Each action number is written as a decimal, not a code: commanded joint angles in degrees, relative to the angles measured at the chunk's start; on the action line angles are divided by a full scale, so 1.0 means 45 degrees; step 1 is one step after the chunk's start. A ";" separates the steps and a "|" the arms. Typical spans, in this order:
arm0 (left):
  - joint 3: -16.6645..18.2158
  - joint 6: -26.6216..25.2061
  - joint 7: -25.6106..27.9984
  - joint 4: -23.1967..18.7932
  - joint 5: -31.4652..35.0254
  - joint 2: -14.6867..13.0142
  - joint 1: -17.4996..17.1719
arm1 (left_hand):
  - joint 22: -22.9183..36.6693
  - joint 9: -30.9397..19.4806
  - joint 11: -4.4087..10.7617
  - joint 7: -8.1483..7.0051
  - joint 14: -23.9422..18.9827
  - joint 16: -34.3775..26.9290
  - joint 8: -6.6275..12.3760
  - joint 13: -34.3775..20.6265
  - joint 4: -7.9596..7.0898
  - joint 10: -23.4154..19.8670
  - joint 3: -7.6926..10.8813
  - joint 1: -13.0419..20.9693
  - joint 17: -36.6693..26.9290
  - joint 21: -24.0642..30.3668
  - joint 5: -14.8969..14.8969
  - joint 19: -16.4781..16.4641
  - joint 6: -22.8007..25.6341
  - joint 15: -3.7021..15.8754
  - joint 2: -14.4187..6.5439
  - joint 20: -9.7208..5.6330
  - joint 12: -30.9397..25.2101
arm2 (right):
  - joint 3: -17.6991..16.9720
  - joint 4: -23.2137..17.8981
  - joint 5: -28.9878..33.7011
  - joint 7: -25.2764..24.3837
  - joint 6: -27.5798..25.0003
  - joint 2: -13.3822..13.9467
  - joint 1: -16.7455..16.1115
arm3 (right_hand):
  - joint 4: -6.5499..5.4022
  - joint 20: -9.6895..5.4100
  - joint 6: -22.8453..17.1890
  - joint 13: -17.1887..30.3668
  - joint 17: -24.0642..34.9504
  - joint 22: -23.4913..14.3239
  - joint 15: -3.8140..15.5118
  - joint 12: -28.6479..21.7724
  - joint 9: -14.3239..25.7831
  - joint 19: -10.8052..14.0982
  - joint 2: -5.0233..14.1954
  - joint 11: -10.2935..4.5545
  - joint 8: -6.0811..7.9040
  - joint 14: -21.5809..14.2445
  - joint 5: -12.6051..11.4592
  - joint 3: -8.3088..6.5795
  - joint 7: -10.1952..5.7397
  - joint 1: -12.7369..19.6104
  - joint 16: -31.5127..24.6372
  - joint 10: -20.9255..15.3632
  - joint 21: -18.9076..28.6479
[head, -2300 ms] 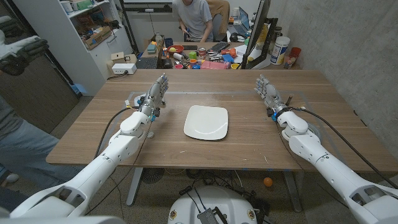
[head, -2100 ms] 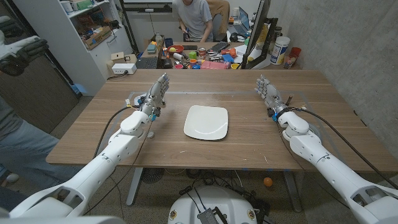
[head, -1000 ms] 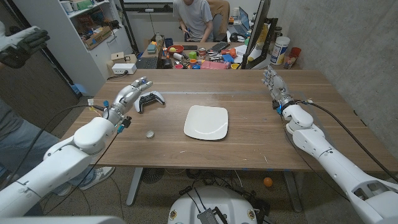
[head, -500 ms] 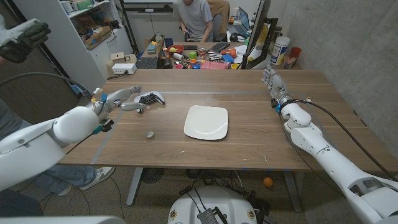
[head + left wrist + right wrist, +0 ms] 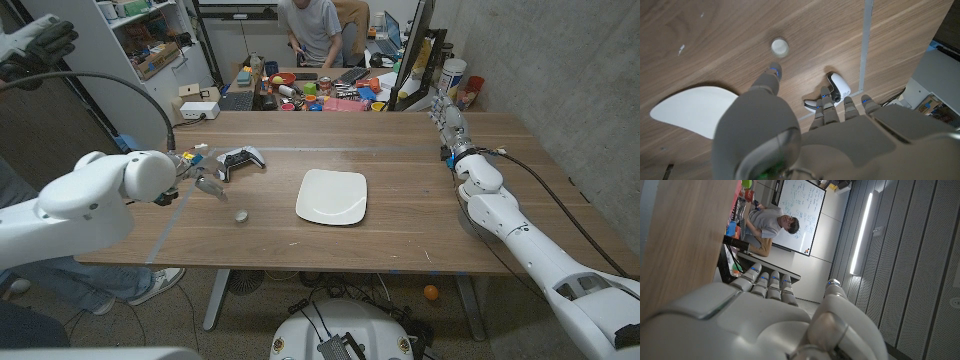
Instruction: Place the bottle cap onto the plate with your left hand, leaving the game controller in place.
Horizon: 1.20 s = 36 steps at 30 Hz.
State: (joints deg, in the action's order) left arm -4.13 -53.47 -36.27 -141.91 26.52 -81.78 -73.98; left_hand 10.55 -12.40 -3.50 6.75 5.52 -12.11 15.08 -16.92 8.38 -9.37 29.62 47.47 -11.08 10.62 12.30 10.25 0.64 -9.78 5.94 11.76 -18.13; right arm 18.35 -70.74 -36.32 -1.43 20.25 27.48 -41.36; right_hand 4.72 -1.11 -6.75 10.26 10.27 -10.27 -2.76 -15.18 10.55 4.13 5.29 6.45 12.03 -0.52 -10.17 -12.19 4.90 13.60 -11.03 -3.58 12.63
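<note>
Your left arm has swung out wide and now bulks across the lower left of the head view, so the game controller it used to screen lies in plain sight. The left hand [image 5: 205,180] hangs over the worktop [image 5: 400,225] with its fingers spread and nothing in it; in the left wrist view its fingertips [image 5: 774,71] point down just short of the bottle cap [image 5: 779,47]. In the head view that cap [image 5: 241,215] sits left of centre, apart from the white plate [image 5: 332,196] at mid frame. So the reach is under way, but the pick is not yet made. Farther back, the game controller [image 5: 241,160] lies just beyond your hand, so come down on the cap clear of it. At the upper right your right hand [image 5: 447,118] has drawn back towards the far edge, fingers loosely extended, holding nothing.
</note>
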 commanded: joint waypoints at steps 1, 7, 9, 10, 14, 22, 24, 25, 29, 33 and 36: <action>-0.7144 -0.0686 -0.3151 0.1114 0.5153 0.1634 0.4971 | 0.0071 -0.0050 0.0043 0.0336 0.0003 -0.0092 0.0094 -0.0052 -0.0116 0.0034 -0.0089 -0.0033 -0.0083 0.0096 -0.0015 0.4038 0.0188 -0.0088 0.0034 0.0118 -0.0002 | -0.0076 0.0317 -0.0069 0.0267 0.0467 -0.0200 0.0373 | 0.0019 0.0042 -0.0018 0.0036 0.0045 -0.0033 -0.0060 0.0068 0.0017 0.0010 -0.0020 0.0058 -0.0042 0.0041 -0.0056 0.0034 -0.0127 -0.0072 0.0031 0.0021 -0.0028; -0.7337 -0.0918 -0.2713 0.1482 0.5379 0.2430 0.4625 | 0.0085 -0.0055 0.0073 0.0320 -0.0118 -0.0149 0.0130 -0.0085 -0.0191 -0.0162 -0.0181 -0.0111 -0.0085 0.0140 -0.0037 0.4047 0.0327 -0.0061 0.0050 0.0116 -0.0057 | -0.0142 0.0433 -0.0084 0.0405 0.0667 -0.0145 0.0389 | 0.0003 0.0067 -0.0033 0.0037 0.0049 -0.0034 -0.0071 0.0089 0.0018 -0.0004 -0.0046 0.0062 -0.0052 0.0048 -0.0060 0.0062 -0.0134 -0.0119 0.0036 0.0011 -0.0050; -0.7190 -0.1161 -0.1969 0.1401 0.5246 0.2602 0.4231 | 0.0088 -0.0057 0.0115 0.0317 -0.0140 -0.0158 0.0133 -0.0094 -0.0201 -0.0188 -0.0197 -0.0111 -0.0082 0.0152 -0.0039 0.4047 0.0346 -0.0077 0.0046 0.0115 -0.0060 | -0.0166 0.0452 -0.0081 0.0479 0.0766 -0.0098 0.0345 | 0.0000 0.0073 -0.0033 0.0038 0.0049 -0.0035 -0.0072 0.0095 0.0018 -0.0016 -0.0055 0.0055 -0.0057 0.0035 -0.0061 0.0071 -0.0145 -0.0132 0.0032 0.0005 -0.0059; -0.7155 -0.1247 -0.1597 0.1355 0.5233 0.2676 0.4065 | 0.0091 -0.0059 0.0162 0.0298 -0.0178 -0.0173 0.0137 -0.0101 -0.0208 -0.0192 -0.0206 -0.0109 -0.0081 0.0161 -0.0041 0.4044 0.0364 -0.0086 0.0041 0.0115 -0.0057 | -0.0182 0.0493 -0.0103 0.0544 0.0832 -0.0091 0.0332 | -0.0004 0.0073 -0.0052 0.0038 0.0049 -0.0035 -0.0077 0.0090 0.0019 -0.0018 -0.0067 0.0080 -0.0056 0.0010 -0.0063 0.0081 -0.0162 -0.0148 0.0025 -0.0032 -0.0066; -0.6972 -0.1421 -0.0446 0.1257 0.4853 0.3006 0.3668 | 0.0103 -0.0066 0.0421 0.0119 -0.0333 -0.0229 0.0174 -0.0132 -0.0234 -0.0201 -0.0246 -0.0092 -0.0071 0.0211 -0.0047 0.4004 0.0494 0.0005 0.0018 0.0111 -0.0039 | -0.0226 0.0725 -0.0148 0.0813 0.1124 -0.0079 0.0347 | -0.0009 0.0084 -0.0125 0.0039 0.0048 -0.0035 -0.0063 0.0086 0.0019 -0.0013 -0.0098 0.0069 -0.0040 -0.0055 -0.0069 0.0106 -0.0204 -0.0179 0.0004 -0.0095 -0.0076; -0.7605 -0.1490 -0.0465 0.1198 0.4557 0.3408 0.4253 | 0.0115 -0.0068 0.0475 0.0037 -0.0442 -0.0260 0.0179 -0.0164 -0.0292 -0.0200 -0.0312 -0.0140 -0.0062 0.0290 -0.0054 0.3873 0.0561 0.0113 0.0002 0.0096 -0.0013 | -0.0336 0.0859 -0.0249 0.0972 0.1307 -0.0013 0.0325 | -0.0018 0.0115 -0.0182 0.0041 0.0049 -0.0035 -0.0044 0.0088 0.0020 -0.0008 -0.0166 0.0004 -0.0042 -0.0128 -0.0083 0.0159 -0.0244 -0.0243 -0.0012 -0.0180 -0.0094; -0.7736 -0.1585 -0.0581 0.1198 0.4516 0.3423 0.4415 | 0.0122 -0.0068 0.0458 0.0021 -0.0555 -0.0297 0.0183 -0.0175 -0.0304 -0.0152 -0.0331 -0.0138 -0.0056 0.0357 -0.0051 0.3727 0.0599 0.0188 -0.0007 0.0065 0.0018 | -0.0358 0.0833 -0.0316 0.0974 0.1225 0.0008 0.0291 | -0.0019 0.0127 -0.0181 0.0041 0.0049 -0.0035 -0.0047 0.0096 0.0020 -0.0014 -0.0177 0.0003 -0.0047 -0.0129 -0.0086 0.0167 -0.0251 -0.0254 -0.0010 -0.0177 -0.0101; -0.7791 -0.1620 -0.0585 0.1191 0.4508 0.3406 0.4462 | 0.0124 -0.0067 0.0443 0.0027 -0.0566 -0.0299 0.0183 -0.0179 -0.0306 -0.0139 -0.0336 -0.0135 -0.0054 0.0379 -0.0050 0.3675 0.0606 0.0202 -0.0009 0.0056 0.0027 | -0.0359 0.0826 -0.0321 0.0973 0.1214 0.0012 0.0288 | -0.0020 0.0128 -0.0187 0.0042 0.0050 -0.0035 -0.0043 0.0099 0.0021 -0.0016 -0.0182 -0.0004 -0.0047 -0.0126 -0.0087 0.0172 -0.0257 -0.0260 -0.0007 -0.0179 -0.0103; -0.8073 -0.1984 -0.1196 0.1148 0.4456 0.3252 0.4898 | 0.0130 -0.0067 0.0354 0.0155 -0.0566 -0.0284 0.0148 -0.0196 -0.0310 -0.0100 -0.0353 -0.0104 -0.0042 0.0483 -0.0046 0.3419 0.0561 0.0170 -0.0035 0.0048 0.0060 | -0.0375 0.0598 -0.0255 0.0742 0.0960 0.0160 0.0189 | -0.0023 0.0144 -0.0177 0.0043 0.0049 -0.0035 -0.0049 0.0117 0.0021 -0.0038 -0.0204 0.0006 -0.0061 -0.0113 -0.0095 0.0190 -0.0262 -0.0284 0.0004 -0.0175 -0.0120; -0.8289 -0.2360 -0.1695 0.1014 0.4542 0.2980 0.5246 | 0.0129 -0.0067 0.0276 0.0198 -0.0518 -0.0252 0.0128 -0.0212 -0.0311 -0.0058 -0.0359 -0.0067 -0.0033 0.0531 -0.0048 0.3279 0.0546 0.0137 -0.0070 0.0073 0.0091 | -0.0417 0.0393 -0.0243 0.0545 0.0794 0.0247 0.0088 | -0.0032 0.0154 -0.0148 0.0044 0.0050 -0.0036 -0.0057 0.0159 0.0022 -0.0065 -0.0219 0.0017 -0.0085 -0.0077 -0.0105 0.0208 -0.0268 -0.0315 0.0024 -0.0127 -0.0141; -0.8378 -0.2667 -0.1923 0.0853 0.4623 0.2780 0.5449 | 0.0125 -0.0066 0.0202 0.0214 -0.0533 -0.0248 0.0112 -0.0223 -0.0311 -0.0080 -0.0362 -0.0033 -0.0027 0.0548 -0.0051 0.3214 0.0533 0.0079 -0.0102 0.0091 0.0094 | -0.0437 0.0252 -0.0220 0.0413 0.0670 0.0318 0.0015 | -0.0037 0.0160 -0.0131 0.0044 0.0051 -0.0037 -0.0062 0.0189 0.0023 -0.0080 -0.0221 0.0048 -0.0098 -0.0069 -0.0110 0.0215 -0.0276 -0.0330 0.0030 -0.0081 -0.0152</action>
State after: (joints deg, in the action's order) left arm -38.77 -61.71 -41.21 -136.61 46.96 -67.67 -53.49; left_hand 10.93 -12.39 -2.24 6.85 3.40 -12.99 15.69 -17.71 6.88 -9.77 28.12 47.30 -11.18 12.53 12.07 10.28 3.20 -8.84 6.10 11.79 -17.79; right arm 16.81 -67.87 -37.36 2.11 25.06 27.90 -40.29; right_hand 4.57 -0.71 -7.25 10.25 10.26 -10.26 -2.76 -14.39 10.53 3.72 4.38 6.46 11.58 -0.52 -10.39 -11.54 3.97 12.70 -11.03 -4.20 12.07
